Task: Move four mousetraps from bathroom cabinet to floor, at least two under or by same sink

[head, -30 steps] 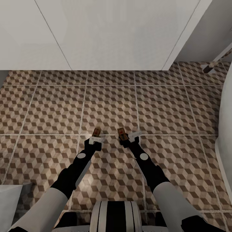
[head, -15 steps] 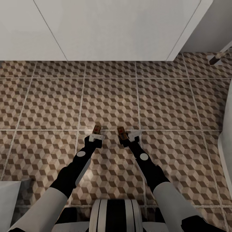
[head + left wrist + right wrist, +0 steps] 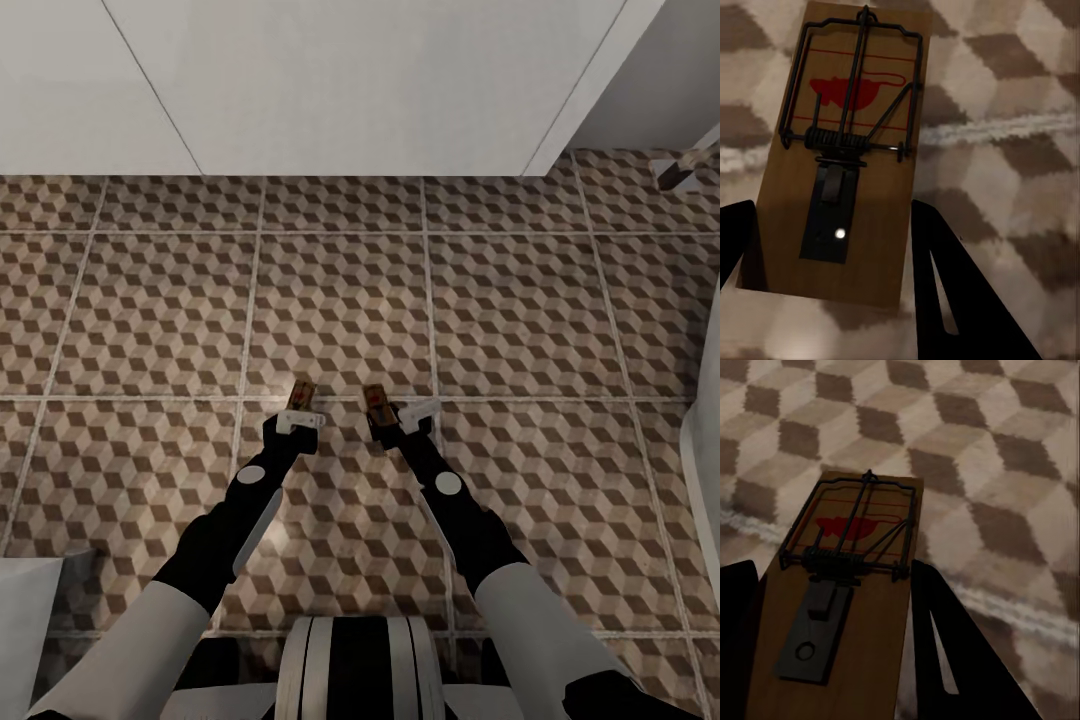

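Floor: the bathroom floor (image 3: 340,300) of brown-and-beige cube-pattern tiles with pale grout runs under the robot; a plain white surface (image 3: 330,80) closes it off ahead, and I cannot tell from here whether that is the sink.
Left mousetrap: a wooden board (image 3: 844,150) with dark wire bar, spring and a red mouse-shaped mark, held by its rear end; in the head view it sticks forward from the left gripper (image 3: 297,422), above the tiles.
Right mousetrap: a like board (image 3: 840,607) with the same red mark, gripped the same way and jutting forward from the right gripper (image 3: 405,420).
Left jaws: clamped on either long edge of the board, dark fingers (image 3: 945,277) flanking it.
Right jaws: closed likewise on its board, one dark finger (image 3: 945,652) at each side.
Other traps: two are in hand; the other two lie outside these pictures.
Step, as I judge it: carrying the pair to a spot on the floor by the sink.
Doing it well: keep both boards level, lower until each wooden base is flat on the tile, then part the jaws sideways without dragging the board; set the two close together on the same tiled surface.
Risk: letting go too high may flip a trap.
Writing: none legible; only the red mouse outline and thin red border lines.
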### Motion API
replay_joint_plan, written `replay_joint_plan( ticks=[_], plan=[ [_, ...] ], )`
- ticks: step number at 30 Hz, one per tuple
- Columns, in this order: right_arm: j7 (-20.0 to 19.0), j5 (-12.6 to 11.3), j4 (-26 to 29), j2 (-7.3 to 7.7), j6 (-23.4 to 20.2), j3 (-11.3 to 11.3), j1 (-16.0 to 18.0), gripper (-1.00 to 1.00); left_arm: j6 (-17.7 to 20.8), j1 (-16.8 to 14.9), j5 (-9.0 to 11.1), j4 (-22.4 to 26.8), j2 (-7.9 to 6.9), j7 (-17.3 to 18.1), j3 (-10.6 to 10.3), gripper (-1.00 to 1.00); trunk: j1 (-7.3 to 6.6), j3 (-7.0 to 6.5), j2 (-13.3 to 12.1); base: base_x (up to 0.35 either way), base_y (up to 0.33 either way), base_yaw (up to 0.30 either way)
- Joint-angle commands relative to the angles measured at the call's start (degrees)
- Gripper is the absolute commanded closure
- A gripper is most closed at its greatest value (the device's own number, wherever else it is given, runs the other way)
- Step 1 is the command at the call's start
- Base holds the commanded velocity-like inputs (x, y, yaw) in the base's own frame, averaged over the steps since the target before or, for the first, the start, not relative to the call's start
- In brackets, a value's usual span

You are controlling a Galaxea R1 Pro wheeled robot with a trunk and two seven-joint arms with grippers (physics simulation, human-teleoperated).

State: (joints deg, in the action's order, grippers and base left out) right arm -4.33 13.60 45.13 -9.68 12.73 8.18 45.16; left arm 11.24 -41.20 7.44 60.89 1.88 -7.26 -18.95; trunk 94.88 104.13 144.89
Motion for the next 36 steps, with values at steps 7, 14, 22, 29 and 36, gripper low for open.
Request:
replay_joint_plan(
  ticks=[7, 14, 22, 29, 36],
  plan=[
    [-0.42, 0.27, 2.98, 0.08, 0.11, -0.17, 0.01, 1.00, 0.30, 0.06, 0.38, 0.83, -0.04, -0.63, -2.13, 1.00, -0.01, 0.03, 0.01, 0.000, 0.000, 0.000],
    [-0.35, 0.27, 5.27, 0.10, 0.13, -0.13, 0.01, 1.00, 0.35, 0.07, 0.38, 1.57, -0.04, -0.64, -2.86, 1.00, -0.01, 0.03, 0.01, 0.000, 0.000, 0.000],
    [-0.30, 0.29, 6.05, 0.10, 0.11, -0.16, 0.01, 1.00, 0.44, 0.07, 0.38, 2.42, -0.04, -0.65, -2.93, 1.00, 0.05, 0.47, 0.04, 0.000, 0.000, 0.000],
    [-0.25, 0.25, 6.04, 0.10, 0.02, -0.13, 0.01, 1.00, 0.45, 0.09, 0.38, 2.44, -0.04, -0.65, -2.94, 1.00, 0.23, 0.87, 0.13, 0.000, 0.000, 0.000],
    [-0.25, 0.22, 6.02, 0.10, 0.02, -0.11, 0.01, 1.00, 0.45, 0.13, 0.38, 2.48, -0.04, -0.65, -2.94, 1.00, 0.41, 0.87, 0.22, 0.000, 0.000, 0.000]
  ],
)
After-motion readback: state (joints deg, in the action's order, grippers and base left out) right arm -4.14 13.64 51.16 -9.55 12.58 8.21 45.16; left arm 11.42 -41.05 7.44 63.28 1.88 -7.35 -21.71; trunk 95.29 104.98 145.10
